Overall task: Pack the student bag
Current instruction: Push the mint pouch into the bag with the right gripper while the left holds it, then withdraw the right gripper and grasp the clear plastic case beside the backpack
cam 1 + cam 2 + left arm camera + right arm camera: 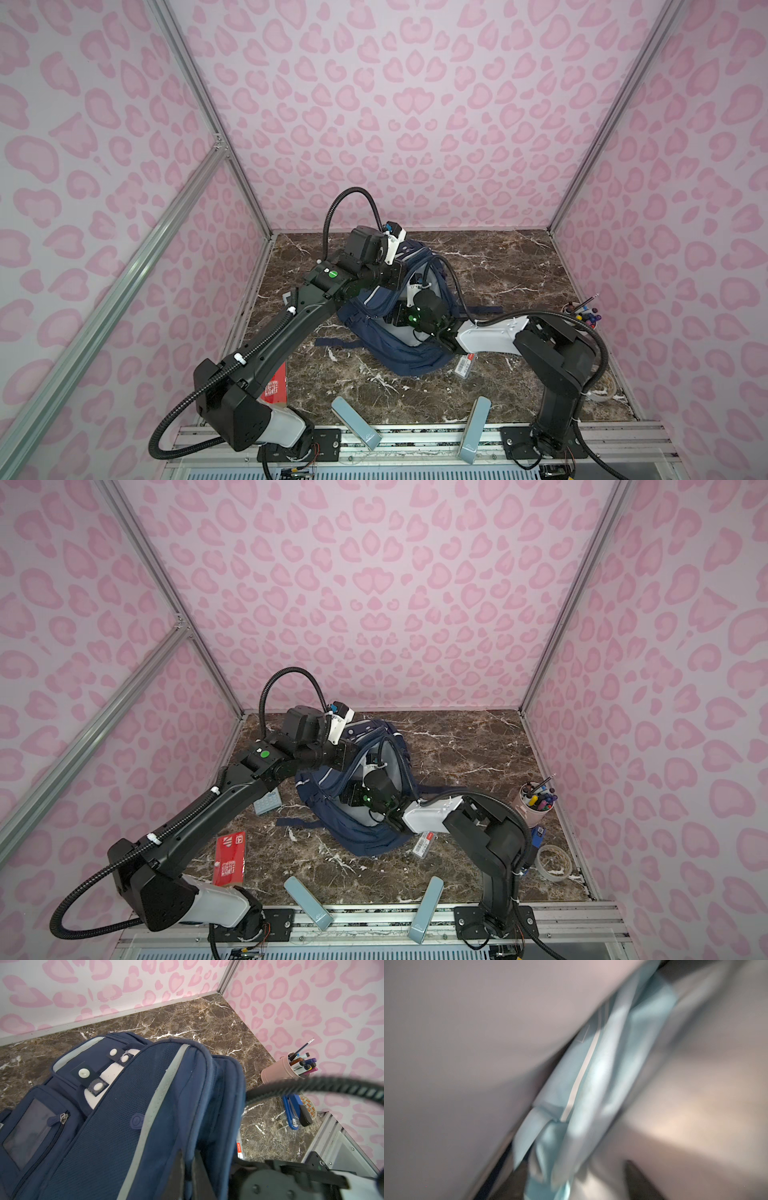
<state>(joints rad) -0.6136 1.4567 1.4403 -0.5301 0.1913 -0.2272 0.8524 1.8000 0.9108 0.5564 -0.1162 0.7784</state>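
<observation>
The navy student bag (415, 361) (361, 841) lies in the middle of the marble table in both top views, with its main compartment gaping. My left gripper (188, 1176) is shut on the bag's (124, 1126) navy opening edge and holds it up. My right arm reaches down into the compartment, so its fingers are hidden in both top views. In the blurred right wrist view my right gripper (577, 1182) stands open, its dark fingers far apart. A light-blue soft pouch (591, 1084) lies between them against the bag's grey lining (467, 1043).
A pink pen cup (538, 802) (278, 1070) stands at the right wall, with a blue stapler (291, 1109) and a tape roll (555, 862) beside it. A red booklet (228, 860) and a pale-blue calculator (268, 804) lie left, a small labelled box (424, 845) by the bag. Two blue-grey stands (355, 422) sit in front.
</observation>
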